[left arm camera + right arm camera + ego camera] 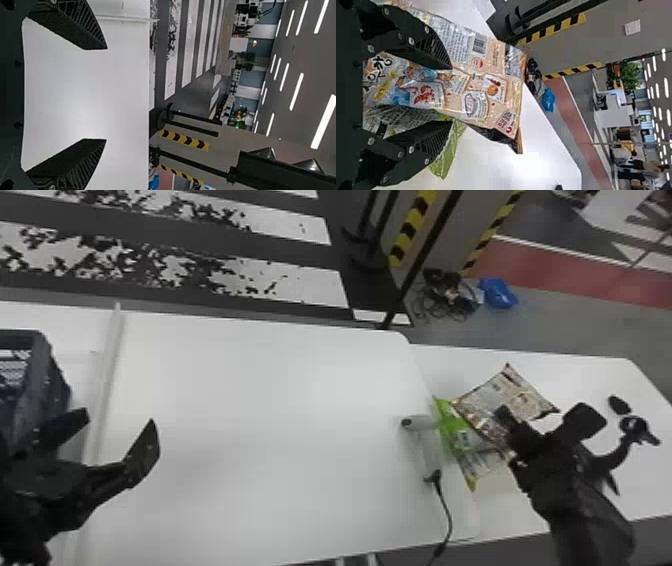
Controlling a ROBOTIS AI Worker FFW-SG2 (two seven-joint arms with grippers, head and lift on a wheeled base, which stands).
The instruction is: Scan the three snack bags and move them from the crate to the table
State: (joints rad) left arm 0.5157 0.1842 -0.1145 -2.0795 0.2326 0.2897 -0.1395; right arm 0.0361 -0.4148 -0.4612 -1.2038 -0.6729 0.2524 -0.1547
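At least two snack bags (522,390) lie on the table (590,372); what's left, I can't tell. Left gripper (119,422) and right gripper (451,95) have fingers spread.

Little text is readable; 1 snack bag (494,59) bears a barcode (479,43).

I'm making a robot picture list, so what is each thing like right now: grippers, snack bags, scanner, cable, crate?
Left gripper: open.
Right gripper: open.
Brown bag: lying partly over the green bag.
Green bag: partly covered.
Scanner: lying on the table.
Cable: joined to the scanner.
Crate: upright.
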